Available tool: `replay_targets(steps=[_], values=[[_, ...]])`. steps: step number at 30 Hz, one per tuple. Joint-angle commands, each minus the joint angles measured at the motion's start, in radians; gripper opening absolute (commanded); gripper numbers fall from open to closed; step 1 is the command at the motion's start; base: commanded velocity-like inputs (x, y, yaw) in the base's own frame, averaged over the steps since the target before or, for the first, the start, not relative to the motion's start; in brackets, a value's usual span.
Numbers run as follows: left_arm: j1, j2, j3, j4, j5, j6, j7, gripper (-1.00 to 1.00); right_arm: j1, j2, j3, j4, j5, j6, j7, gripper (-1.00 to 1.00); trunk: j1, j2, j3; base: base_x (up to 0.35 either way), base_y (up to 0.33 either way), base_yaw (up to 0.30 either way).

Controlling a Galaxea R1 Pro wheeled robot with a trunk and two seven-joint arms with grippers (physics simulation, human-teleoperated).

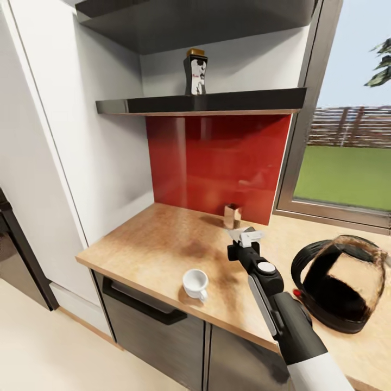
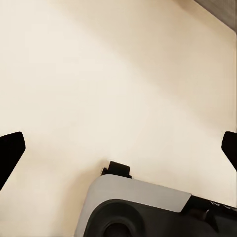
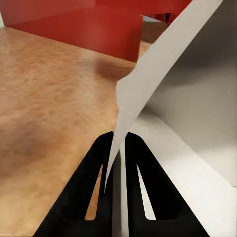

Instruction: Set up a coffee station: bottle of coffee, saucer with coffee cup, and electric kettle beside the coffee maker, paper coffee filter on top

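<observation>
paper coffee filter (image 3: 163, 74) sits pinched between the two black fingers (image 3: 94, 192) of the right claw (image 1: 245, 237), which is closed tight on its lower edge; in the right wrist view we see the white sheet fanning out from the fingertips. in the head view the right claw hangs over the table (image 1: 157, 244), out in front of the red backsplash (image 1: 217, 163), with a small shiny brownish container (image 1: 232, 216) just beyond it near the wall; we can't tell what that is. coffee cup (image 1: 195, 283) stands upright on the table near the front edge, to the left of the right arm, handle toward us, no plate under it. electric kettle (image 1: 339, 285) sits on the table to the right of the arm, dark and glossy, loop handle toward the arm, red dot at its base. bottle of coffee (image 1: 195, 71) stands upright on the dark shelf (image 1: 244, 101) above the backsplash, mustard top on, well apart from the rest. window (image 1: 347, 136) to the right shows grass and a fence. dark grey cabinets (image 1: 157, 326) run under the table, pale floor (image 1: 49, 353) at lower left. left claw (image 2: 118, 148): in the left wrist view we see both black fingertips (image 2: 10, 150) at opposite edges, spread wide with nothing between them, over pale floor.
</observation>
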Motion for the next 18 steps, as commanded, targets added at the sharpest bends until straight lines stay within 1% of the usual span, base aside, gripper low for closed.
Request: replay_targets(steps=[1, 11, 18], values=[[0.0, -0.001, 0.003, -0.002, 0.0, -0.001, -0.001, 1.0, -0.001, 0.0, 0.002, -0.001, -0.004, 0.005, -0.006, -1.0, 0.0, -0.001, -0.001, -0.234, -0.152, 0.0], [0.0, -0.001, 0.003, -0.002, 0.0, -0.001, -0.002, 1.0, -0.001, 0.0, 0.002, 0.0, -0.003, 0.005, -0.006, -1.0, 0.0, -0.001, -0.001, -0.255, -0.167, 0.0], [0.0, -0.001, 0.003, -0.002, 0.0, -0.001, -0.002, 1.0, 0.001, 0.0, 0.003, 0.0, -0.003, 0.005, -0.006, -1.0, 0.0, -0.001, -0.001, -0.098, -0.052, 0.0]])
